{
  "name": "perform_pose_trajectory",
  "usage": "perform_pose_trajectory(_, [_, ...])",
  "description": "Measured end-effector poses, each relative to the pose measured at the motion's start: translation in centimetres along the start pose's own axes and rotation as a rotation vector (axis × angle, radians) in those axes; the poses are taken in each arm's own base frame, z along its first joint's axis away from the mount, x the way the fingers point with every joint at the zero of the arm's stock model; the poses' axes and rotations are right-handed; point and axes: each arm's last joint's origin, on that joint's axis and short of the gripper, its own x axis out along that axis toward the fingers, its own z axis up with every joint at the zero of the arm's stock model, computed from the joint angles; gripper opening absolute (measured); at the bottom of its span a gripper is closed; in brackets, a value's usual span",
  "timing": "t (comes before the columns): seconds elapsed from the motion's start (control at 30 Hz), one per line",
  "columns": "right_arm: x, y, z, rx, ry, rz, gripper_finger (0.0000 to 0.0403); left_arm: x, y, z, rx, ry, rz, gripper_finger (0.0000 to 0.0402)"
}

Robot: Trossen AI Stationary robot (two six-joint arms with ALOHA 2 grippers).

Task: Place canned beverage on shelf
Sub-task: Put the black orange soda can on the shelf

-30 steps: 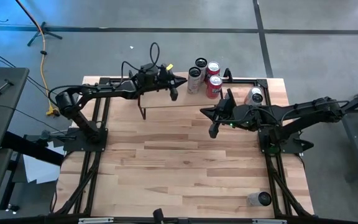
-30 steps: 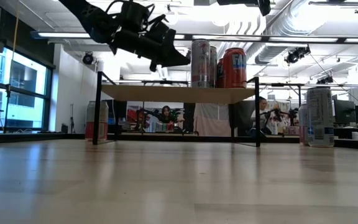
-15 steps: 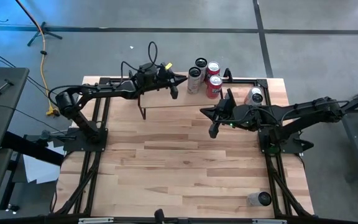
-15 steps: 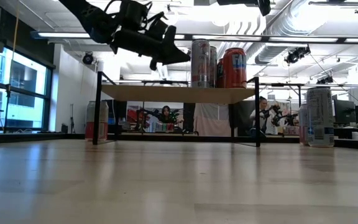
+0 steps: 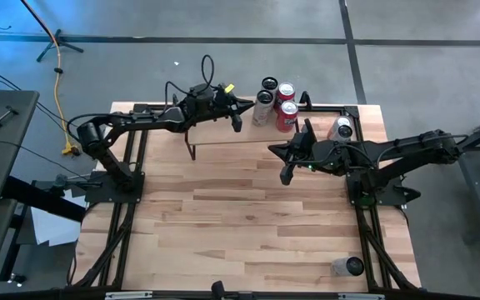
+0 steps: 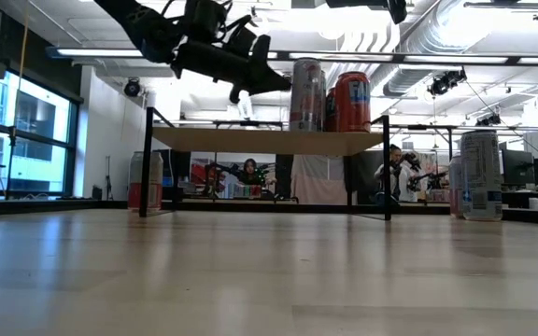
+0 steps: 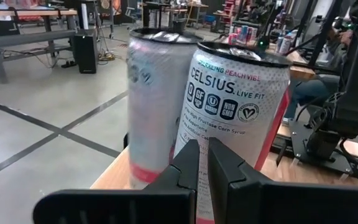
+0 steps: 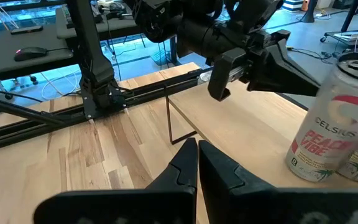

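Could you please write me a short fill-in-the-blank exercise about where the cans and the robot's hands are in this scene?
1. The cans on the shelf stand at its ____ end, seen from above.
2. The left hand hovers above the shelf with its fingers ____.
3. The silver can near the table's front right corner stands on its ____.
4. The right hand, fingers shut, holds ____.

Missing words: right; shut; base; nothing

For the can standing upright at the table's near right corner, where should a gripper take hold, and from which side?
Probably around the middle of the standing can, coming straight down from above, fingers either side of its round body. It stands apart from everything else, so nothing blocks a top approach.
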Motion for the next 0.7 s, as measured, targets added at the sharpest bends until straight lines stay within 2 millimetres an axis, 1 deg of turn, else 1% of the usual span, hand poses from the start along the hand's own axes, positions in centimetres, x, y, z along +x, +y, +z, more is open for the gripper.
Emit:
perform_pose_trajectory(0.1, [0.0,0.0,0.0,0.000,0.000,0.000,0.0000,0.9,-0.3,0.6,-0.005,-0.010,-0.013,0.0000])
perform_pose_trajectory(0.2, [0.0,0.0,0.0,0.000,0.000,0.000,0.0000,1.6,-0.5,0.5,0.004,0.043,-0.017,0.0000])
perform_pose_trajectory(0.27, [0.0,0.0,0.0,0.000,0.000,0.000,0.0000,1.7,-0.5,0.2,0.027,0.086,-0.015,0.0000])
perform_pose_trajectory(0.5, [0.0,0.0,0.0,-0.019,0.000,0.000,0.0000,1.4,0.1,0.4,0.028,0.089,0.009,0.0000])
perform_pose_trajectory(0.7, [0.0,0.0,0.0,-0.019,0.000,0.000,0.0000,1.4,0.2,0.1,0.040,0.124,0.008,0.0000])
